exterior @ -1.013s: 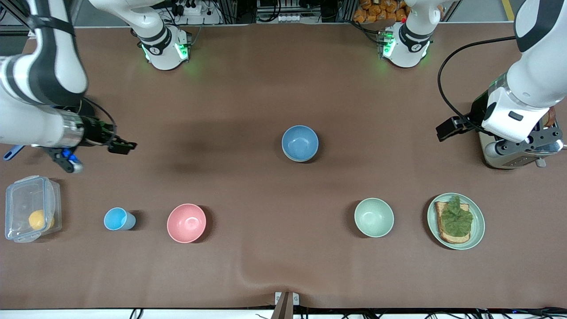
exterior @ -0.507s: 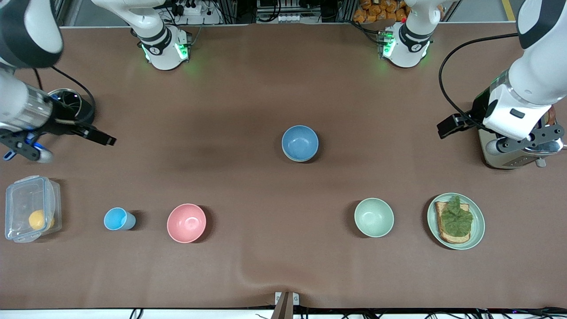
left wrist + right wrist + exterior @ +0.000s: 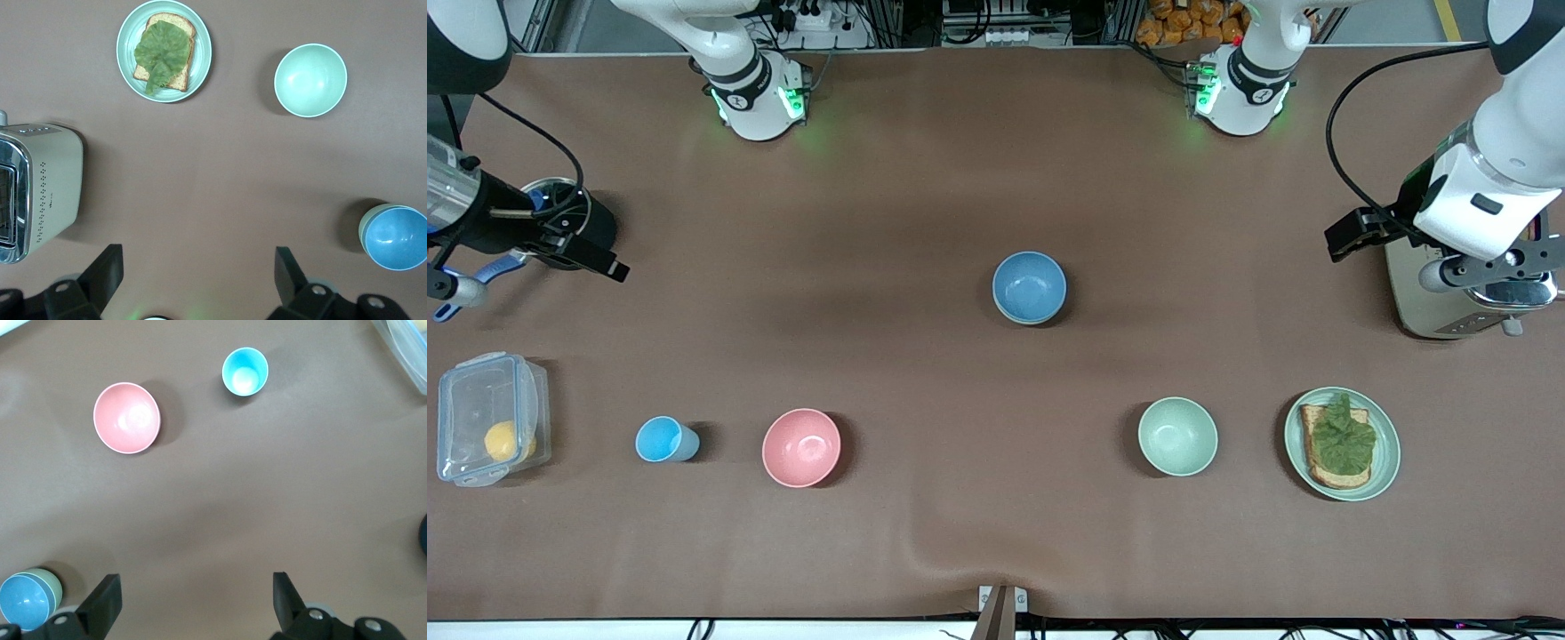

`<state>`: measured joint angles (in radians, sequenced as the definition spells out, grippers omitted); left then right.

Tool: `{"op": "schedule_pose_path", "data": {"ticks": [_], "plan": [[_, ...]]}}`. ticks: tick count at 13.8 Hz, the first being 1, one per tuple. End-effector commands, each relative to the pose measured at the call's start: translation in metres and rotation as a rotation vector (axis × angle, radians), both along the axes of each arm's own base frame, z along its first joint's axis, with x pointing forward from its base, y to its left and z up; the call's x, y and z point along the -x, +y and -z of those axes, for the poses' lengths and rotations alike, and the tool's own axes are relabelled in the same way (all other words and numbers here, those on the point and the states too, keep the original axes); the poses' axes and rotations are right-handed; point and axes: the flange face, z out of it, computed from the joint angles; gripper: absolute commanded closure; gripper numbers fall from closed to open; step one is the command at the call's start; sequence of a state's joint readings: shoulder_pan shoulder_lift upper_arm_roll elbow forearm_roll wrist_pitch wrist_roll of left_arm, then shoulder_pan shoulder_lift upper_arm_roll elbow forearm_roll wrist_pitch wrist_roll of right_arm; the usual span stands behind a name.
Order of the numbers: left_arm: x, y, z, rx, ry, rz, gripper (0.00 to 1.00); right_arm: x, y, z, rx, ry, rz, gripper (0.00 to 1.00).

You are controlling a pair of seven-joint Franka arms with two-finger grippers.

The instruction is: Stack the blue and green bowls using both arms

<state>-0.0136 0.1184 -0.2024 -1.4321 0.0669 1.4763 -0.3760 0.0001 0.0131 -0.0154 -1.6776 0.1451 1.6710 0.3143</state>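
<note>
Left wrist view: my left fingers (image 3: 199,260) spread, empty, above table beside toaster (image 3: 47,180). Right fingers (image 3: 193,587) spread, empty, over table (image 3: 267,487) end. Blue bowl (image 3: 397,237) nested in green bowl (image 3: 363,227), well apart from both. Risk: fresh reach knocks stack, or grabs spare mint bowl (image 3: 311,80) by mistake.

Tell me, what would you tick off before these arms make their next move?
1. Blue bowl sits inside the green bowl, whose rim shows beneath it: ok.
2. Left claw open and holding nothing, over the table beside the toaster: ok.
3. Right claw open and holding nothing, over the right arm's end of the table: ok.
4. Second green bowl stands alone, nearer the front camera than the stack: ok.
5. Stack seated level: cannot tell from above.
</note>
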Motion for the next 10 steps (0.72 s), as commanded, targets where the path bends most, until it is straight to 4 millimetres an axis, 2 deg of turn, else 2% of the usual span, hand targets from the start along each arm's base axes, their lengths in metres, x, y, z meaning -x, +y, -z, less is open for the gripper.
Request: {"op": "schedule_pose_path", "data": {"ticks": [1,6,10], "plan": [[0.008,0.000,-0.011,-0.016,-0.006,0.037,0.00,0.003,-0.006,-0.014,0.020,-0.004,-0.009,0.00],[0.012,0.002,-0.013,-0.012,-0.004,0.064,0.00,0.006,-0.005,-0.036,0.029,-0.043,-0.022,0.00],[0.016,0.003,-0.012,-0.004,0.003,0.072,0.00,0.006,0.001,-0.037,0.047,-0.047,-0.039,0.00]]}}
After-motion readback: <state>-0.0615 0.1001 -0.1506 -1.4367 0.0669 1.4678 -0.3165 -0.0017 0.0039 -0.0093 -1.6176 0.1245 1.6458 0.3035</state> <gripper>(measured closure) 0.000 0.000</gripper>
